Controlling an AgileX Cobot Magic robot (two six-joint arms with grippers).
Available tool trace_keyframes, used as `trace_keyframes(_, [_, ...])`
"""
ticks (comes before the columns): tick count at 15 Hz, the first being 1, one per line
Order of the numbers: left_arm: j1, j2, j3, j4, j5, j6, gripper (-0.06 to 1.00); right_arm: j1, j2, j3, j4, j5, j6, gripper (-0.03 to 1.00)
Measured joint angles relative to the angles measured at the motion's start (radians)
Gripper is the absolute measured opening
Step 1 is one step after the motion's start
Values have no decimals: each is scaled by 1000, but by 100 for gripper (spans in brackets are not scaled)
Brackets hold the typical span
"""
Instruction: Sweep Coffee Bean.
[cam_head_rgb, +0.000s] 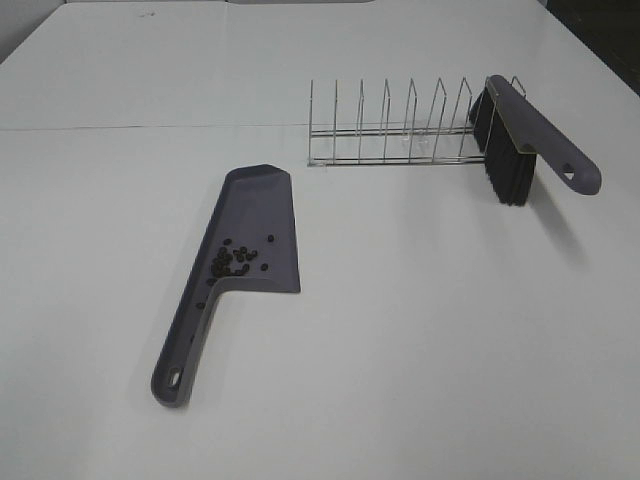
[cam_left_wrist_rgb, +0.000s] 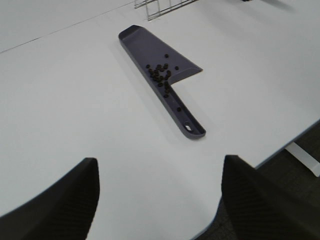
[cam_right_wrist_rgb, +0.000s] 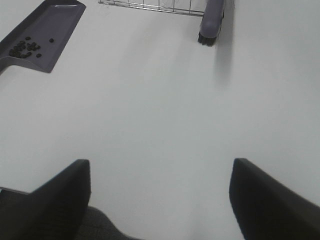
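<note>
A grey-purple dustpan (cam_head_rgb: 262, 215) lies flat on the white table, handle toward the front. Several dark coffee beans (cam_head_rgb: 236, 259) sit clustered in it near the handle's root; they also show as coffee beans (cam_left_wrist_rgb: 159, 73) and coffee beans (cam_right_wrist_rgb: 25, 47) in the wrist views. The brush (cam_head_rgb: 520, 135) rests tilted in the right end of a wire rack (cam_head_rgb: 390, 125), bristles down. Neither arm shows in the high view. My left gripper (cam_left_wrist_rgb: 160, 197) stands open and empty over the table's front edge, well short of the dustpan (cam_left_wrist_rgb: 150, 47). My right gripper (cam_right_wrist_rgb: 160, 197) is open and empty too, far from the brush (cam_right_wrist_rgb: 212, 20).
The wire rack stands at the back, right of centre. A seam (cam_head_rgb: 150, 127) runs across the table behind the dustpan. The table's front edge (cam_left_wrist_rgb: 285, 142) and the floor below show in the left wrist view.
</note>
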Motion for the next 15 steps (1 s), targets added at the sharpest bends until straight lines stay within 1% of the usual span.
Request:
trace_keyframes(3, [222, 0, 0, 0, 0, 0, 63, 0, 0, 0, 0, 0, 0, 64])
trace_keyframes(5, [329, -9, 0, 0, 0, 0, 63, 0, -2, 0, 0, 0, 0, 64])
trace_keyframes(6, [353, -26, 0, 0, -1, 0, 63, 0, -12, 0, 0, 0, 0, 64])
trace_keyframes(7, [358, -49, 0, 0, -2, 0, 63, 0, -31, 0, 0, -2, 0, 64])
trace_keyframes(12, [365, -63, 0, 1, -2, 0, 63, -1, -145, 0, 1, -4, 0, 64])
trace_keyframes(15, [368, -65, 0, 1, -2, 0, 63, -1, -166, 0, 1, -4, 0, 64])
